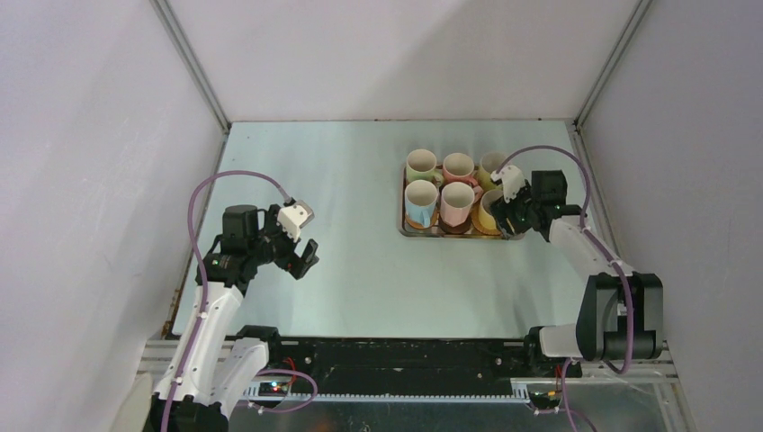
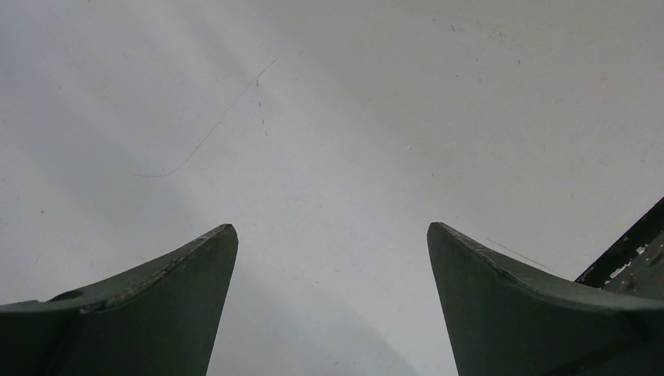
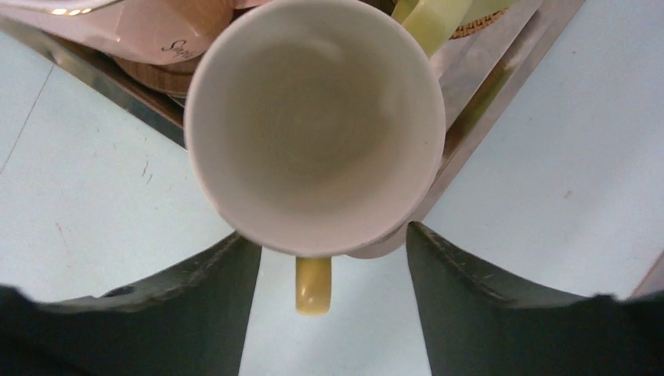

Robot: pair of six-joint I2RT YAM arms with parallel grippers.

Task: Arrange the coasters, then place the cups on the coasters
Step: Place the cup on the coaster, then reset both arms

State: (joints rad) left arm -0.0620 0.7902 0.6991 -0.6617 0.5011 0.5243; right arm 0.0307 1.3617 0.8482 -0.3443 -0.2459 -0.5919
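Six cups stand in two rows on a steel tray at the back right: green, pink and yellow behind, blue, pink and yellow in front. Coasters show as wooden edges under the front cups. My right gripper is open at the front yellow cup. That cup's handle lies between the fingers with a gap on each side. My left gripper hangs open over bare table at the left, holding nothing.
The tray's rim runs right beside the yellow cup, with a pink cup on a dark coaster close by. White walls enclose the table on three sides. The right arm's base stands near the right wall.
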